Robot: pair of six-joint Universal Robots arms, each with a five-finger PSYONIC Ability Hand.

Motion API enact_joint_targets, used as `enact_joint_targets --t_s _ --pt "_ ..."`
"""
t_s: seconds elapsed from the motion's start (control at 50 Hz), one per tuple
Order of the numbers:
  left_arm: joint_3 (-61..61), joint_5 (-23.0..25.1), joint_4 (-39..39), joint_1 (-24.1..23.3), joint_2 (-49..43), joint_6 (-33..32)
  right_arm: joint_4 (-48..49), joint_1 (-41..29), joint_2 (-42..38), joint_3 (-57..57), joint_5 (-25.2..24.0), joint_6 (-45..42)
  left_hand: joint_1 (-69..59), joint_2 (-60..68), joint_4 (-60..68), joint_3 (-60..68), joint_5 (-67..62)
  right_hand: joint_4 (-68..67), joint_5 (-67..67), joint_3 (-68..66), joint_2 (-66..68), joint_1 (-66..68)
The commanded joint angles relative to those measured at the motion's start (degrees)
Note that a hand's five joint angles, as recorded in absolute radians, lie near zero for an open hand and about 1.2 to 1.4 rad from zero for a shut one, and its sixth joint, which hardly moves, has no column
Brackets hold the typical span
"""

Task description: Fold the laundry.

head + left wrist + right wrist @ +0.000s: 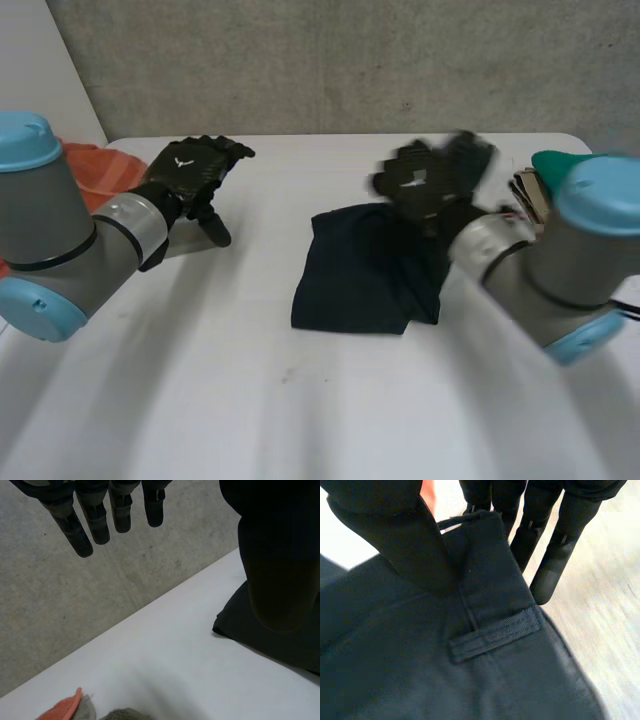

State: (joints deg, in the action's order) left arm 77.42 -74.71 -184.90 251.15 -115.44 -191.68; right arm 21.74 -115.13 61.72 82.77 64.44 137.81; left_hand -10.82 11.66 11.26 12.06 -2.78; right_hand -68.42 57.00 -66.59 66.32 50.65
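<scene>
head view: trousers lie part-folded mid tabletop; right hand pinches their 1 o'clock waistband corner, left hand straight-fingered, empty, at 10 o'clock. more folds probably left.

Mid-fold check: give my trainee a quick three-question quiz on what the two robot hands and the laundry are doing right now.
1. True or false: the left robot hand holds the orange cloth.
2. Where does the right robot hand pinch the dark garment? A) its waistband edge B) its middle C) nowhere
3. Fill in: the dark garment lies on the white ____.
Key: 1 false, its fingers are straight and empty; 2 A; 3 table.
</scene>
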Motion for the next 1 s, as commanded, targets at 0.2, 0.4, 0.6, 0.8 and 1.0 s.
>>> enact_joint_targets --t_s 0.2,0.4,0.6,0.8,1.0 --pt "-7.6 -1.8 0.1 0.3 3.6 4.2 -17.3 -4.3 -7.2 -21.1 8.8 16.7 0.8 -1.7 -1.3 -2.1 2.8 58.4 -57.0 56.6 -56.3 -40.6" --pt "-29.1 -4.7 10.6 -7.4 -7.2 8.3 -22.9 6.0 -1.2 -21.3 9.3 48.1 0.8 -1.7 -1.3 -2.1 2.8 58.4 -57.0 56.6 -56.3 -40.6" --pt "-49.1 -4.3 24.7 -15.3 -27.4 5.8 -31.0 8.2 -6.3 -21.8 9.2 44.1 0.8 -1.7 -1.3 -2.1 2.8 58.4 -57.0 56.6 -56.3 -40.6" --pt "-60.7 -10.3 30.7 -17.4 -41.3 -4.3 -31.6 5.9 -16.6 -24.9 9.5 41.9 0.8 -1.7 -1.3 -2.1 2.8 58.4 -57.0 56.6 -56.3 -40.6" --pt "-63.5 -13.0 36.7 -18.2 -44.2 -10.9 -32.4 5.0 -22.5 -26.8 10.5 33.3 0.8 -1.7 -1.3 -2.1 2.8 58.4 -57.0 56.6 -56.3 -40.6"
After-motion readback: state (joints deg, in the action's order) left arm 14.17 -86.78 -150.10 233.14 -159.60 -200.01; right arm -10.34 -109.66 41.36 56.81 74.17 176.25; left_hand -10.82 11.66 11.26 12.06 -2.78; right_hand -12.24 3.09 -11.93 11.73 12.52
